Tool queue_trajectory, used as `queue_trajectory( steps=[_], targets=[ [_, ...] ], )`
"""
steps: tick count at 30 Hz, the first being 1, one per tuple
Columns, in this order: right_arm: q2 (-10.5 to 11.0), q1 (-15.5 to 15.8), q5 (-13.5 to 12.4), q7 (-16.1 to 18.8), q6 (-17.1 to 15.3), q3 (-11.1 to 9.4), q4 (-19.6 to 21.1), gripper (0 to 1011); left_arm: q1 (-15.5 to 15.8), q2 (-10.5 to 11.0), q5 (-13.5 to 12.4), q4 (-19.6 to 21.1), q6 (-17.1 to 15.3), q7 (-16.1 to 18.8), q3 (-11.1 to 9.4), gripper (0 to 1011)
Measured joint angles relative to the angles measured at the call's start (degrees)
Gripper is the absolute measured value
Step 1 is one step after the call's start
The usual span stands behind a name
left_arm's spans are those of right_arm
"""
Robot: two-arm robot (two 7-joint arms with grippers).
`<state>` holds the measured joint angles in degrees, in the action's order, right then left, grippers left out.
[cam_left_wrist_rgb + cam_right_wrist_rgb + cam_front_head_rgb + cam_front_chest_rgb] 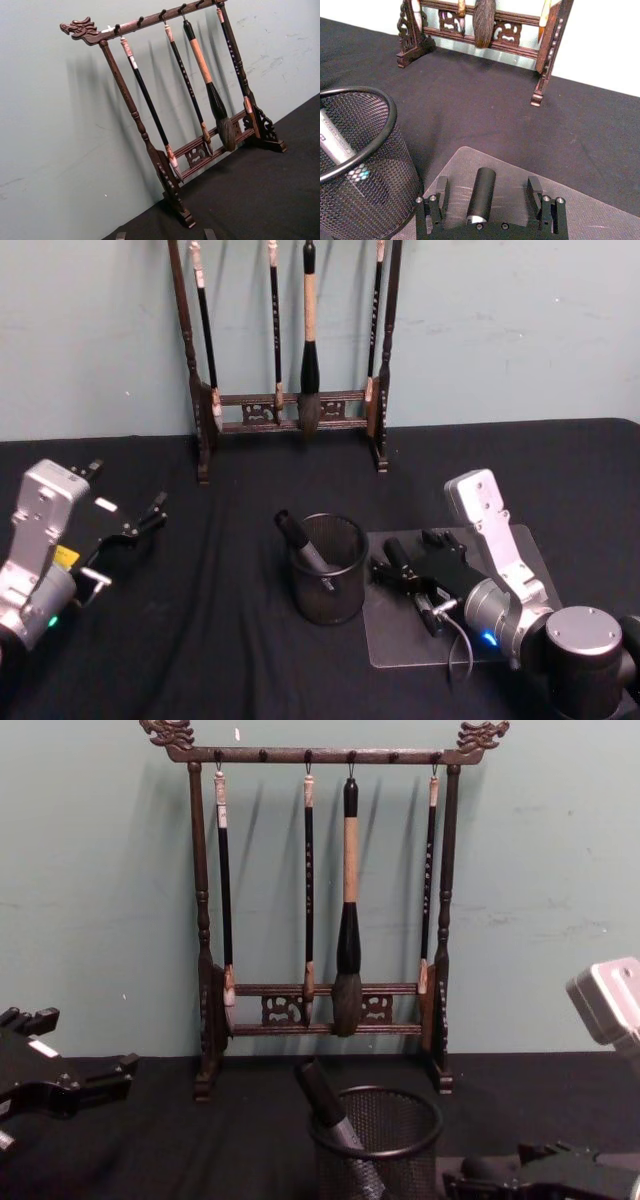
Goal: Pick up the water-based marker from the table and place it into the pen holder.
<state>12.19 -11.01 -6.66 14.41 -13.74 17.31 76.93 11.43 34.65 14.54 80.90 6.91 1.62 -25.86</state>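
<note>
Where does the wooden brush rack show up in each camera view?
Head view: brush rack at top centre, behind the pen holder.
Left wrist view: the whole brush rack, tilted, against the wall.
Right wrist view: the brush rack's lower rails and feet, beyond the pen holder.
Chest view: brush rack upright in the centre, full height.
Shared landmark: the thick tan-handled brush hanging on it.

The black marker (483,189) lies flat just beside the upright mesh pen holder (338,595) on the black table (200,640)
</note>
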Motion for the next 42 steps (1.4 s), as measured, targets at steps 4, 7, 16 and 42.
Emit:
queue_trajectory(
  steps=[4, 7, 16, 42],
  targets=[
    [-0.1, 0.0, 0.1, 0.1, -0.3, 0.0, -0.1, 1002, 0.0, 0.0, 0.0, 0.0, 0.0, 0.0, 0.0, 1009],
    [-0.1, 0.0, 0.2, 0.2, -0.4, -0.1, -0.2, 1000, 0.0, 0.0, 0.0, 0.0, 0.0, 0.0, 0.0, 1009],
    [-0.2, 0.1, 0.9, 0.4, -0.6, 0.2, -0.4, 1000, 0.0, 0.0, 0.0, 0.0, 0.0, 0.0, 0.0, 1009],
    [-0.2, 0.1, 0.7, 0.4, -0.6, 0.1, -0.4, 743, 0.0, 0.0, 0.0, 0.0, 0.0, 0.0, 0.0, 1009]
  ],
)
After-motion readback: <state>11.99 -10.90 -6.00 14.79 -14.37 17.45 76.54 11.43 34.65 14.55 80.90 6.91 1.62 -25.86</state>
